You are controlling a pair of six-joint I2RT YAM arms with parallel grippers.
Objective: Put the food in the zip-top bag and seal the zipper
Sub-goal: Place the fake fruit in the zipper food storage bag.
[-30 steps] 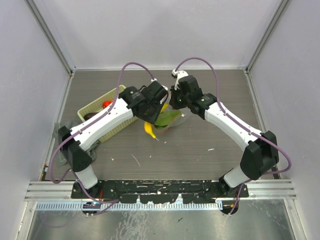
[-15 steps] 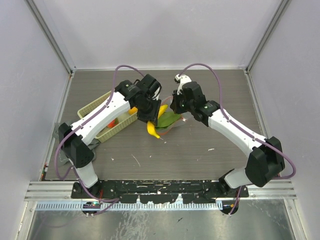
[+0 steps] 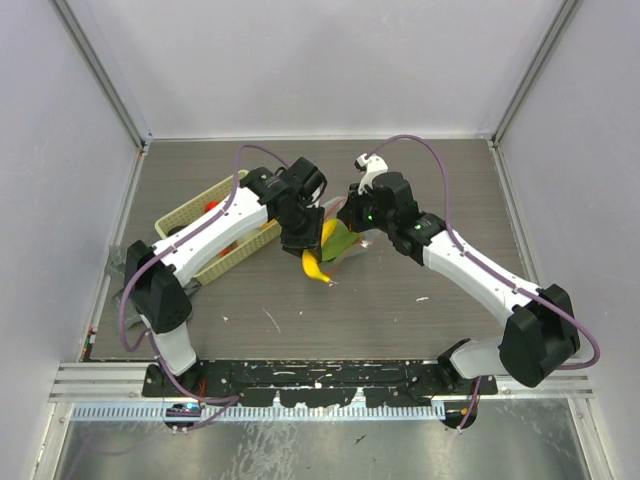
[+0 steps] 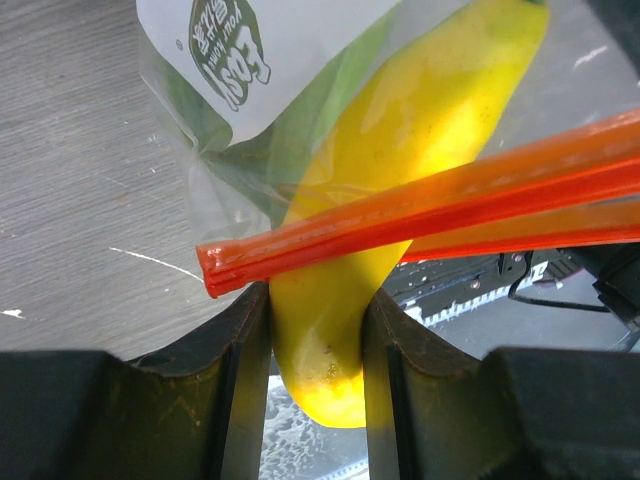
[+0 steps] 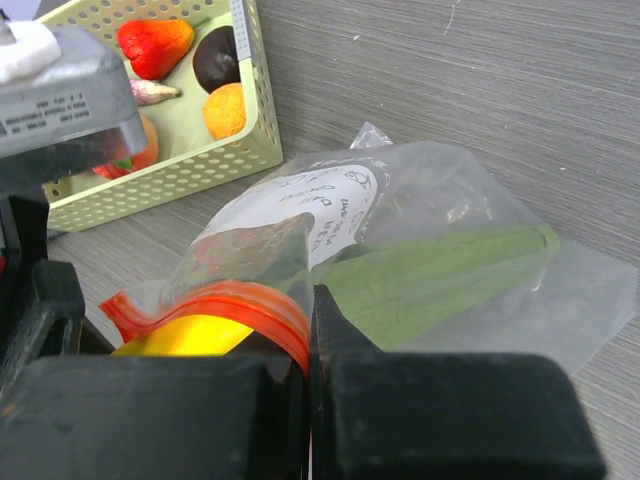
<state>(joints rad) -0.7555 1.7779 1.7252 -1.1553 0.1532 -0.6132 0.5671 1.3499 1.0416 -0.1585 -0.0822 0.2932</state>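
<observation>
Nearest the arms: the banana [image 3: 315,266], yellow, low tip out over the bare table [image 3: 400,300]. Now a little more to the right and a little nearer than a second ago. Pinched round the middle by the left gripper [image 4: 315,330], fingers part way apart and snug on both sides.

Just past that: the zipper [image 4: 430,208], red-orange, across the front of the banana and not closed. Top half of the banana inside the zip-top bag [image 5: 450,190], low half outside. Looks like a push into the bag, only half done.

Next: the right gripper [image 5: 308,305], fingers pressed together on the zipper edge, holding the mouth up. Has also come nearer over the last second, along with the bag. Good for the task: keeps the mouth open for the banana.

Deeper in the bag: the green leaf [image 5: 440,275], all the way in.

Farther left: the basket [image 5: 200,160], still partly under the left arm. Holds a red piece [image 5: 155,45], a dark brown piece [image 5: 215,60], an orange piece [image 5: 225,108] and a pink-purple piece [image 5: 150,92]. Quite a lot left, then: finish the banana, fetch those, press the zipper closed.
</observation>
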